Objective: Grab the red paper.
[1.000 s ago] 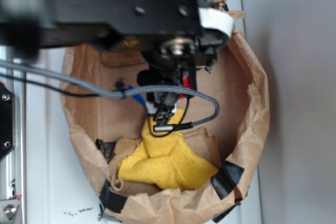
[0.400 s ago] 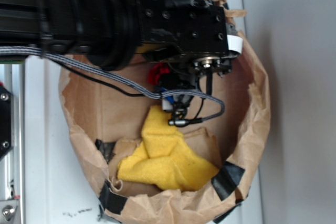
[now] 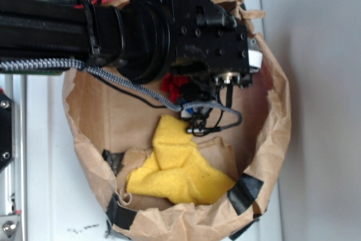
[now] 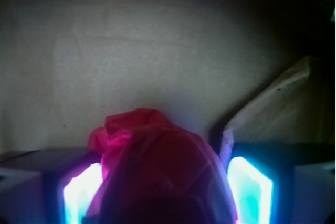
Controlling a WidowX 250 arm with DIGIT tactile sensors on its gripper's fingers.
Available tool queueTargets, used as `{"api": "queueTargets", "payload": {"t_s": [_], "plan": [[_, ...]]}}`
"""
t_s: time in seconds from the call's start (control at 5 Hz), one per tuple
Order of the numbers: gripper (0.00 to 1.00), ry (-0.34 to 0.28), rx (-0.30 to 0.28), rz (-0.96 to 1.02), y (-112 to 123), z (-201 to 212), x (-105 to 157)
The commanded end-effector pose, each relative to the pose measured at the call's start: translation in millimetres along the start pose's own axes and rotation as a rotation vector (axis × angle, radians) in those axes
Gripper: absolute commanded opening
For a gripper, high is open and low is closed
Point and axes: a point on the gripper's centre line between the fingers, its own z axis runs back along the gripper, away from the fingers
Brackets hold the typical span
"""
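Here the tool (image 4: 157,182) sits low inside the brown paper bag (image 3: 271,156), its two lit fingers (image 4: 84,192) spread either side of the red paper (image 4: 157,166). In the wrist view the wad fills the gap between them, bulging up past the finger faces, and the glow on each inner face suggests a little room remains on both sides. So the jaws read as spread around the paper rather than pinching it; whether either finger already touches the wad cannot be told.

From the exterior view, only a scrap of the red paper (image 3: 174,86) shows, tucked under the black wrist housing near the upper middle of the bag. The arm reaches in from the left and leans over the bag's mouth, probably because the bag's walls leave no approach from the side.

The yellow cloth (image 3: 180,167) lies lower in the bag, just beside the tool's cable loop and apart from the wad, so it seems unlikely to be caught. The bag itself rests on the white bench (image 3: 45,196), its torn rim patched with black tape (image 3: 243,191).
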Motion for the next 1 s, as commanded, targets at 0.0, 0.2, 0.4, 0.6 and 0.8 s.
{"api": "queueTargets", "payload": {"t_s": [0.0,0.2,0.4,0.6,0.8], "plan": [[0.00,-0.098,-0.032,0.006,-1.5,44.5,-5.9],[0.00,-0.121,-0.133,0.009,2.9,91.7,-12.5],[0.00,-0.104,-0.138,0.059,-6.3,143.2,-24.7],[0.00,-0.098,-0.147,0.053,-4.5,169.3,-35.6],[0.00,-0.082,-0.106,0.022,-3.1,180.9,-44.9]]}}
